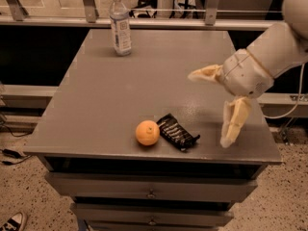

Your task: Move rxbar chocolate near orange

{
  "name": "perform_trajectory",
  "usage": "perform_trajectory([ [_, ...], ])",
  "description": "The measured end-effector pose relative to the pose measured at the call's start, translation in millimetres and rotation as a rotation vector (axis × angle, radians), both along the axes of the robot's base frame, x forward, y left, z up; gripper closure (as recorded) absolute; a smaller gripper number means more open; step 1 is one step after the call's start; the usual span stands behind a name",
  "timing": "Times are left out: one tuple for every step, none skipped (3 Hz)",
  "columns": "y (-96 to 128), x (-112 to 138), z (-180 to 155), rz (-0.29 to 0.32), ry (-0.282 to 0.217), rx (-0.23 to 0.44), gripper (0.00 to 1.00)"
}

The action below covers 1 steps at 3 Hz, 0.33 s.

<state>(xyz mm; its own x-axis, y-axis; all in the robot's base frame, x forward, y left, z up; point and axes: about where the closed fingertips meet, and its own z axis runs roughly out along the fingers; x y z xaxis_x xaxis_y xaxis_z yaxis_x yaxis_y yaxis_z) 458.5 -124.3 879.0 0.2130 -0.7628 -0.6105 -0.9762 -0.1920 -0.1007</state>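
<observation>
Gripper [208,109]: over the right part of the desk [159,71], off the surface, holding nothing. Jaws wide apart. One points left toward the desk's middle; the other hangs down toward the near right edge.

Chocolate bar [177,132]: flat on the desk near the near edge, a little right of centre. Black wrapper, lettering up. Long axis runs diagonally, from far-left to near-right.

Orange [147,133]: just left of the bar, also close to the near edge. The bar's far-left end sits right beside it. Whether they touch, or a sliver of gap remains, cannot be told from this view.

Key relation: the bar lies left of the gripper and slightly nearer, below the level of the jaws and clear of them. Its near-right end is the end closest to the lower jaw. The orange is beyond the bar on the same line, so the bar sits between gripper and orange.

Judgement: the bar already lies beside the orange, so the task looks met or all but met. If any further nudge were wanted, it would run leftward along the bar's length. The risk there is rolling the orange toward the near edge.

Other: water bottle [120,23] upright at the far left of the desk, well apart from everything. Drawers [151,192] below the desk top, closed.
</observation>
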Motion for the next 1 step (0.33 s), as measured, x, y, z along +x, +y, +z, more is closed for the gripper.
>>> perform_trajectory([
  [-34.3, 36.3, 39.4, -0.116, -0.089, 0.050, 0.00],
])
